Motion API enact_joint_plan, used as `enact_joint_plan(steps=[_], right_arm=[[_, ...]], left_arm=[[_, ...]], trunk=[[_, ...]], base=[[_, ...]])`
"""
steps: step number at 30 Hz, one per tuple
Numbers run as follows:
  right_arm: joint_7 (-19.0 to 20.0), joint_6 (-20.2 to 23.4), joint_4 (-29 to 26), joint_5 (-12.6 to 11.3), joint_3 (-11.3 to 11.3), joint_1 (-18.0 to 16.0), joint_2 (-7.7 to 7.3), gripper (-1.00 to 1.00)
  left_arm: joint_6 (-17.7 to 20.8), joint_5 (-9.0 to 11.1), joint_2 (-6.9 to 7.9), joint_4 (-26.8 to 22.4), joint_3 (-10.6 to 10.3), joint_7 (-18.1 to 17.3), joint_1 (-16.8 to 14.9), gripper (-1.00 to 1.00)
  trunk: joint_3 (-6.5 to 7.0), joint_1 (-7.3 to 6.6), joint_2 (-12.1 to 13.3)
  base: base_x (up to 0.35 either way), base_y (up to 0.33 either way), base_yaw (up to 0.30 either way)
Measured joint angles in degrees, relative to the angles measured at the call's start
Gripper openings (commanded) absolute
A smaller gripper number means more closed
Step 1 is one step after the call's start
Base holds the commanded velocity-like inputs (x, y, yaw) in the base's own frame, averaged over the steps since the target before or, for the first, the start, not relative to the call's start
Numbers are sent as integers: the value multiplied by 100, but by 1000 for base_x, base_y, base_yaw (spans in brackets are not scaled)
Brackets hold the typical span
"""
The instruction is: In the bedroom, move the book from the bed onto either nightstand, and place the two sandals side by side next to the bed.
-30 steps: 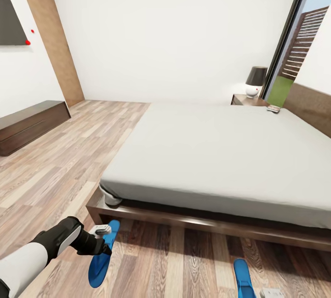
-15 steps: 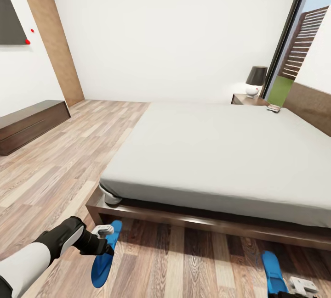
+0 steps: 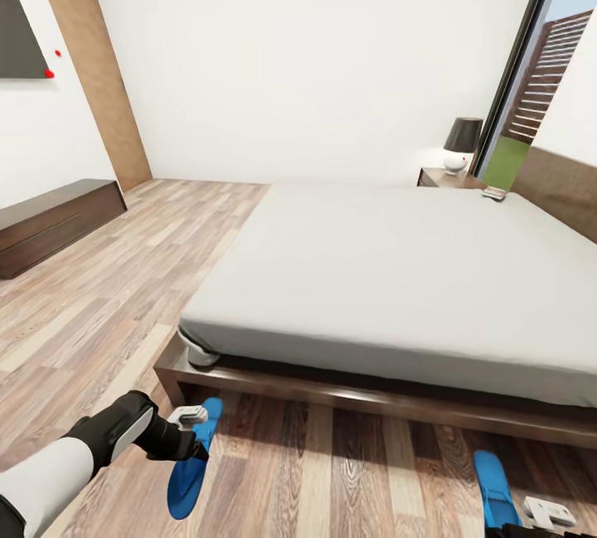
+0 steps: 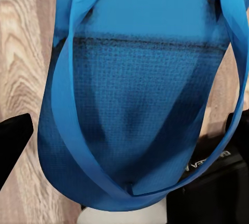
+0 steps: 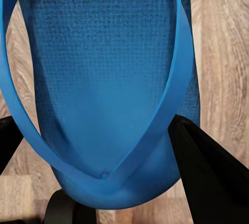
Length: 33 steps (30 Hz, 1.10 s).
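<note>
Left gripper (image 3: pixel 189 430): at the lower left of the head view, on the end of the black-and-white left arm; its black fingers are closed on the edge of the left sandal. In the left wrist view a black finger (image 4: pixel 13 143) sits at one side of the sole and another dark part at the other.
Left sandal (image 3: pixel 189 463): bright blue, held tilted just over the plank floor, near the corner of the bed frame; its textured sole and straps (image 4: pixel 137 105) are seen close up from the wrist camera.
Right gripper (image 3: pixel 543 513): at the lower right edge of the head view, black fingers beside the other sandal; the wrist view has black fingers (image 5: pixel 207 172) on both sides of the sole, closed on it.
Right sandal (image 3: pixel 496 490): blue, in the lower right corner, close to the bed's long side; sole and strap loop (image 5: pixel 106 86) in close view.
The two sandals: well apart, one toward each lower corner of the frame.
Bed (image 3: pixel 398 281): across the centre and right, pale-grey mattress on a dark frame.
Book (image 3: pixel 494 194): small, at the far right corner of the mattress, upper right; cover too small to read.
Nightstand (image 3: pixel 444 180): behind the bed at the upper right, carrying a lamp (image 3: pixel 461 146) with a dark shade.
Floor (image 3: pixel 108 289): wood planks, with a long dark bench (image 3: pixel 54 223) against the left wall.
Window (image 3: pixel 539 82): tall and dark-framed, at the right edge.
</note>
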Motion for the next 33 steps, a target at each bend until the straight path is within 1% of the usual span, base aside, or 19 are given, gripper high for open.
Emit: enact_joint_plan(steps=[9, 20, 26, 33], right_arm=[[-8, -13, -3, 2, 14, 3, 1, -100], [-1, -26, -4, 1, 21, 4, 1, -100], [-7, -44, -5, 1, 23, 0, 0, -100], [-9, -58, -5, 1, 23, 2, -1, -100]], left_arm=[[0, -1, -43, 1, 0, 0, 1, -100], [0, -8, -55, -7, 0, 0, 3, -100], [-4, -6, -145, -5, 6, 7, 6, -100], [-9, -1, -196, -5, 6, 8, 5, -100]], trunk=[[-162, 198, -361], [-359, 439, -802], [-467, 571, -1043], [-592, 725, -1324]], base=[[0, 0, 0], [0, 0, 0], [0, 0, 0], [0, 0, 0]])
